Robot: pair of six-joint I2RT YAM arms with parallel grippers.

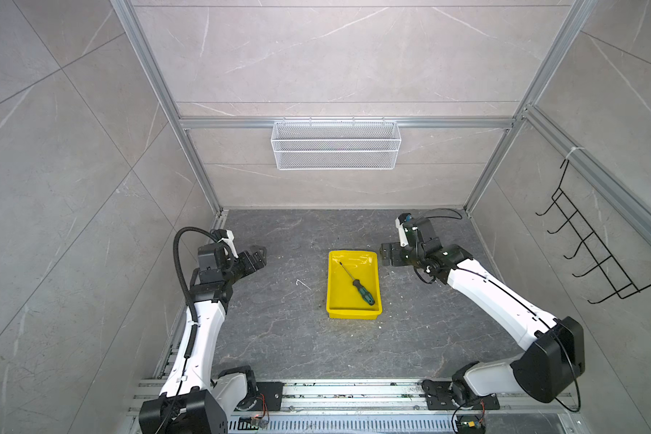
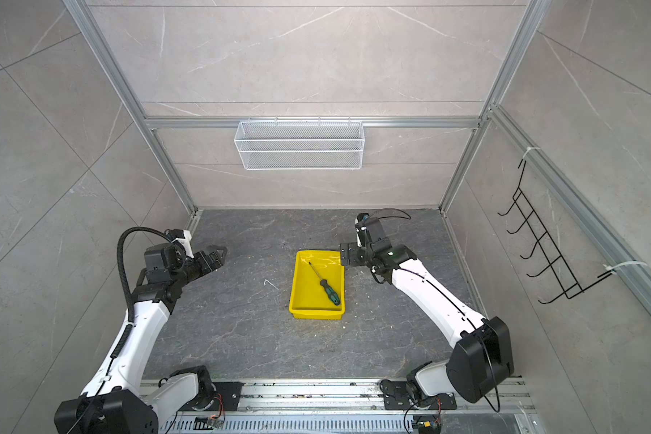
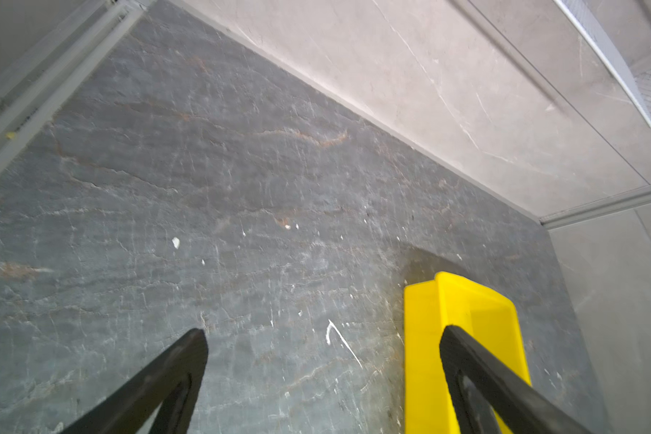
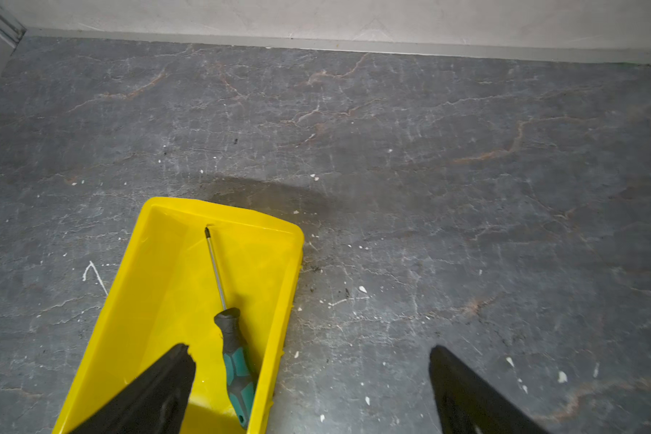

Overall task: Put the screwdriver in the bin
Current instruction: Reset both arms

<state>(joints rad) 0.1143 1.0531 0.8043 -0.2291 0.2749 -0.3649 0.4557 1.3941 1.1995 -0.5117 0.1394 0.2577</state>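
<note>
One screwdriver (image 4: 234, 353) is seen lying in one bin (image 4: 166, 285), untouched by the right gripper (image 4: 311, 348), whose jaws are spread empty; the left gripper (image 3: 324, 332) is spread too

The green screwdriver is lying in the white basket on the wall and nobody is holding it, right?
Not quite. The screwdriver is lying in the yellow bin, not in the white basket, which hangs on the wall. Both top views show this. The rest is right: nobody is holding it.
</note>
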